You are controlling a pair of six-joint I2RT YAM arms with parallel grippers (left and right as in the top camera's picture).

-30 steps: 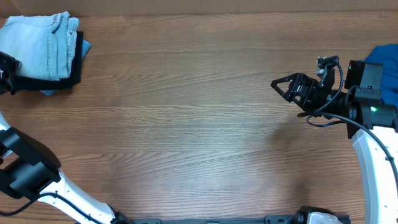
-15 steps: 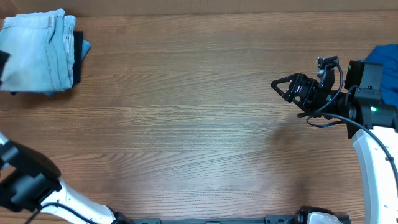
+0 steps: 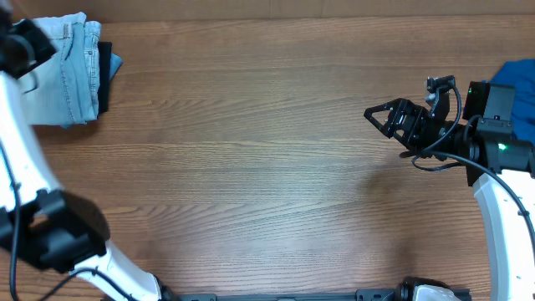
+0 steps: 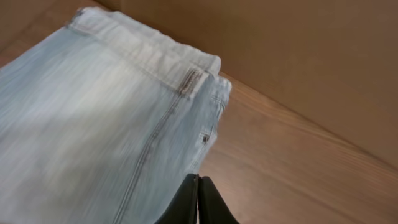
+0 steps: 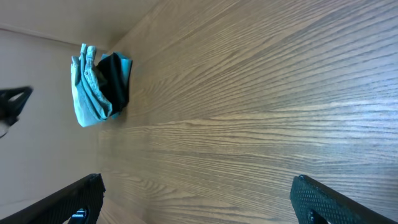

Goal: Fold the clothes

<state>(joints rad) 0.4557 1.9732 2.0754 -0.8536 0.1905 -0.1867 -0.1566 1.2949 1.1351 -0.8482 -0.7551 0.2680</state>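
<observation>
The wooden table point(image 3: 251, 167) fills the overhead view, its middle bare grain. The white left arm point(image 3: 17, 167) reaches up along the table's left edge to the far left corner, and the right arm point(image 3: 501, 209) comes in from the right edge. In that far left corner lie the pale denim shorts point(image 3: 63, 71), folded into a flat stack with the waistband and a stitched seam facing up. A dark navy garment point(image 3: 104, 79) lies under them, its edge showing along the stack's right side. At the right edge, behind the right arm's wrist, a royal-blue garment point(image 3: 520, 79) is partly in view. The left gripper point(image 4: 198, 202) hangs over the shorts' edge with its fingers pressed tight together and nothing between them. The right gripper point(image 5: 198, 179) hovers over bare table, well apart from both piles, its jaws spread wide and empty.
</observation>
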